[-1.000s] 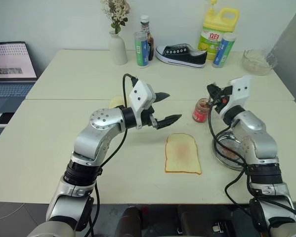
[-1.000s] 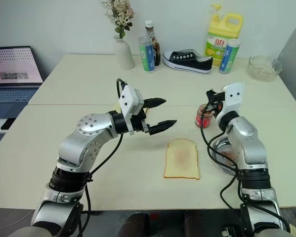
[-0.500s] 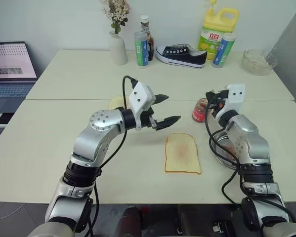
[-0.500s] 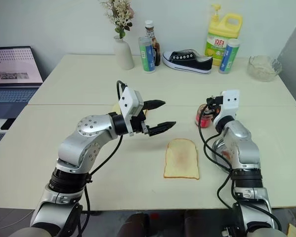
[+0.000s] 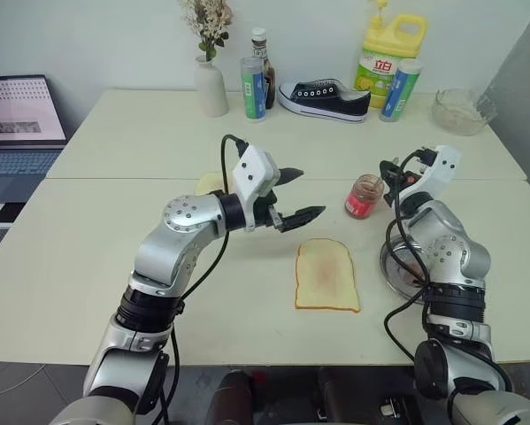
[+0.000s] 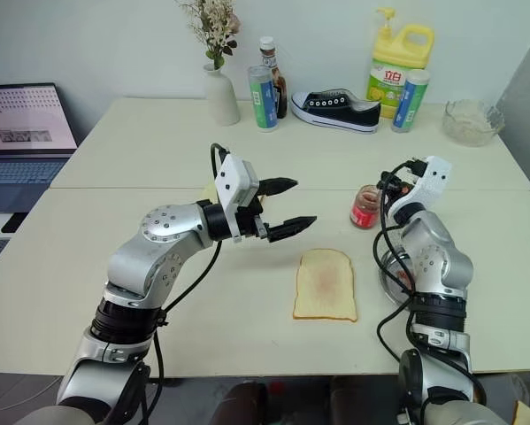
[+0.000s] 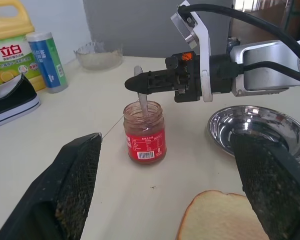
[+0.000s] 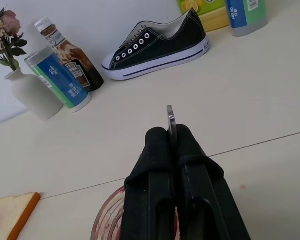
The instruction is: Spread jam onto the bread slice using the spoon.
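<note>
Pale surface [image 5: 88,257] carries the bread slice [image 5: 326,274] at centre, with the jam [image 7: 144,132] jar beyond it. Right hand [image 7: 139,85], pinched tight on the spoon [image 7: 142,102], holds its tip inside the jar. Left hand [image 5: 300,195] hovers spread wide, empty.

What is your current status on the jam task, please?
Right gripper shut on spoon, bowl down in jam jar. Left gripper open, empty. Bread slice unobstructed.
</note>
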Tool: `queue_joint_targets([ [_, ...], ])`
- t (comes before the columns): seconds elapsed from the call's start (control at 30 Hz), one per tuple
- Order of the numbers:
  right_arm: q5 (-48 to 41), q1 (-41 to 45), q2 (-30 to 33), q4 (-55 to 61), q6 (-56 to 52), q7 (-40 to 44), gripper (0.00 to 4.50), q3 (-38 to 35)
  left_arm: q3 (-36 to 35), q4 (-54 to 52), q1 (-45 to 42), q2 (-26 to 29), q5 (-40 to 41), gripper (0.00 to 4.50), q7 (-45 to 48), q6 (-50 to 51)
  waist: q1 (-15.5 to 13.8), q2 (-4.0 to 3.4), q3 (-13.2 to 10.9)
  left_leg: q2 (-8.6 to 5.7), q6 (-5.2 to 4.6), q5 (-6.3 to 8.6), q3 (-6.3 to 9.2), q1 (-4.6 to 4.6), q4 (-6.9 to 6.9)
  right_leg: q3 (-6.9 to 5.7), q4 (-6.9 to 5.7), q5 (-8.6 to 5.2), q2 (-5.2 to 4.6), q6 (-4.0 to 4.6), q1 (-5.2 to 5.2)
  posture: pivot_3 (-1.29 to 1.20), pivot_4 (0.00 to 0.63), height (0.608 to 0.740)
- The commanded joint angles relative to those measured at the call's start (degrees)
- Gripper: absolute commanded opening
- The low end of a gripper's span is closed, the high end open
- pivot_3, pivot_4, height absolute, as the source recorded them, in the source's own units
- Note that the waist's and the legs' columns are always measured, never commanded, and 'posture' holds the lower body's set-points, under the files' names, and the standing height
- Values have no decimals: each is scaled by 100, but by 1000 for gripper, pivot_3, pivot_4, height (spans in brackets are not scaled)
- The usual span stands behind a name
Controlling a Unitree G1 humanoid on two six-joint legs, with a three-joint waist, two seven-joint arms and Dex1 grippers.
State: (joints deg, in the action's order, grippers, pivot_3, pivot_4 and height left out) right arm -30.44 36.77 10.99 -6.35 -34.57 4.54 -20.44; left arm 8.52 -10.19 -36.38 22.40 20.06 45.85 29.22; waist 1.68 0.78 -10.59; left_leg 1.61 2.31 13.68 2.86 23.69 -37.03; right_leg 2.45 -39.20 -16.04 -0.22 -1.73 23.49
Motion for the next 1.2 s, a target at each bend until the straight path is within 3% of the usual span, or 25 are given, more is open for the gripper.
queue_joint_targets([
  [0.03, -145, 151, 66, 434, -35, -38, 39, -53, -30, -34, -112, -23, 0, 4236, 39, -176, 0, 0, 0, 0, 0, 0, 0, 0, 0, 0, 0, 0, 0, 0, 0, 0, 150, 740],
  [0.37, -307, 182, 29, 667, -186, -190, 39, -178, 9, 94, -151, -36, -51, 4236, 94, -294, 0, 0, 0, 0, 0, 0, 0, 0, 0, -1, -1, 0, 0, 0, 0, 0, 150, 740],
  [1.2, -2270, 512, -426, 395, -287, -1418, 39, -1499, 3, 241, -227, -71, -110, 4236, 222, -389, 5, -1, 1, 0, -1, 0, -1, -4, 0, 1, -11, 0, 1, 0, 0, 0, 150, 740],
])
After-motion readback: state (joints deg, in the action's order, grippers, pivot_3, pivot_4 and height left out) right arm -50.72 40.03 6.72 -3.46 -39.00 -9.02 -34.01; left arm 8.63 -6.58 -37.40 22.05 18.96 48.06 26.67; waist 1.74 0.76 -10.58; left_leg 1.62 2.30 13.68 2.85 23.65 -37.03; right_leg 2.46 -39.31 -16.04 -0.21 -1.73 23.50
